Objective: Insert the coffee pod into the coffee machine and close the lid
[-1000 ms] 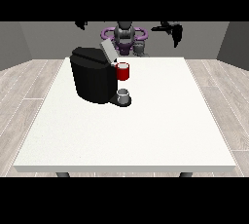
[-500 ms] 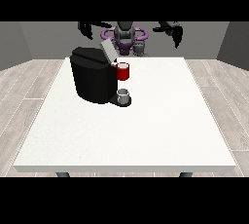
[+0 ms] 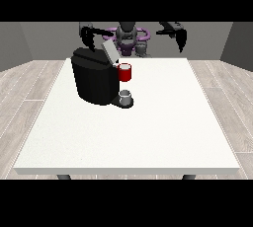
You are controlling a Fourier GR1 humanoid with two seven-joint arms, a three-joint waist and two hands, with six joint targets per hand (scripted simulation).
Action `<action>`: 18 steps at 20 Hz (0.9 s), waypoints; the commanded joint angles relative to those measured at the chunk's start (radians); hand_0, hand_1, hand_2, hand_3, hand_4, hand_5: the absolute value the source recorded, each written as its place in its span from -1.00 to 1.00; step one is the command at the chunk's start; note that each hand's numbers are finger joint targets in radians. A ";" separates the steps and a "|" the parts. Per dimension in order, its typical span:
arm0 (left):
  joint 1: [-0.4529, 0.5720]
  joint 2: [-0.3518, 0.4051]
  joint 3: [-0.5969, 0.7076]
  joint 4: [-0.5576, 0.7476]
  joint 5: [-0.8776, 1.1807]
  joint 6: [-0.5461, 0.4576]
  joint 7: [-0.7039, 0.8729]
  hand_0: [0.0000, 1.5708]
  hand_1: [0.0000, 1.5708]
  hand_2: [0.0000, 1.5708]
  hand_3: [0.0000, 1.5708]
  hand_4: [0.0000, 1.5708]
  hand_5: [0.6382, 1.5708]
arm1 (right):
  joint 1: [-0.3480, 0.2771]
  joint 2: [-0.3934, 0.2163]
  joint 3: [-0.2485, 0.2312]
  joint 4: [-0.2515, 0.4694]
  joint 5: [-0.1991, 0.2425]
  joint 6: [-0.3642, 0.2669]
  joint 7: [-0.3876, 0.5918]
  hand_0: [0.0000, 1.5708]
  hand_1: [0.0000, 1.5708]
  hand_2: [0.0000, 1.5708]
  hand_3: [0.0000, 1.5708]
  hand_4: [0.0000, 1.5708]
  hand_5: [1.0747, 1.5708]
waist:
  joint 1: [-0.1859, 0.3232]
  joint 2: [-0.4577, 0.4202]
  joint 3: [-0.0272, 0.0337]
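Observation:
The black coffee machine [image 3: 95,80] stands on the white table [image 3: 148,132], left of the middle, with its grey lid [image 3: 109,52] tilted up and open. A red thing at the machine [image 3: 125,72] sits under the lid at the front. On the machine's base rests a small grey thing [image 3: 126,95]. Another grey thing [image 3: 142,49] shows at the table's far edge by the robot's torso. The hand at the view's left [image 3: 89,36] hangs in the air just behind the machine's top, fingers relaxed and pointing down. The hand at the view's right [image 3: 179,35] hovers above the far right edge, holding nothing.
The robot's torso [image 3: 127,36] is behind the table's far edge. White tabletop stretches to the front and right of the machine. Wooden floor surrounds the table.
Both hands have come down a little. The hand at the view's left has drawn nearer to the machine's lid. The machine and the grey things have not moved.

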 commanded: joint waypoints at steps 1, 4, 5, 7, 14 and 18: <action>0.047 -0.002 -0.032 -0.091 0.014 0.029 0.056 -1.00 -1.00 -1.00 -1.00 -1.00 1.00 | -0.039 0.006 -0.015 0.072 0.006 0.001 -0.035 -1.00 -1.00 -1.00 -1.00 -1.00 1.00 | -0.007 0.017 0.0000; 0.076 0.028 -0.029 -0.103 0.029 0.008 0.030 -1.00 -1.00 -1.00 -1.00 -1.00 1.00 | -0.050 0.031 0.028 0.071 0.048 -0.017 -0.027 -1.00 -1.00 -1.00 -1.00 -1.00 1.00 | -0.020 0.018 -0.0001; 0.065 0.012 -0.028 -0.094 0.020 0.047 0.024 -1.00 -1.00 -1.00 -1.00 -1.00 1.00 | -0.048 0.065 0.048 0.074 0.064 -0.041 -0.046 -1.00 -1.00 -1.00 -1.00 -1.00 1.00 | -0.026 0.031 -0.0001; 0.053 0.044 -0.024 -0.140 0.061 -0.002 0.075 -1.00 -1.00 -1.00 -1.00 -1.00 1.00 | -0.095 -0.008 0.008 0.118 0.045 0.023 -0.032 -1.00 -1.00 -1.00 -1.00 -1.00 1.00 | -0.003 0.039 0.0000; 0.063 0.014 -0.049 -0.163 0.068 0.064 0.085 -1.00 -1.00 -1.00 -1.00 -0.84 1.00 | -0.141 0.043 0.028 0.145 0.077 -0.022 -0.045 -1.00 -1.00 -1.00 -1.00 -0.95 1.00 | -0.028 0.044 -0.0001; 0.051 0.050 -0.048 -0.157 0.056 0.048 0.069 -1.00 -1.00 -1.00 -1.00 -1.00 1.00 | -0.199 0.058 0.039 0.174 0.089 -0.028 -0.018 -1.00 -1.00 -1.00 -1.00 -1.00 1.00 | -0.002 0.072 -0.0002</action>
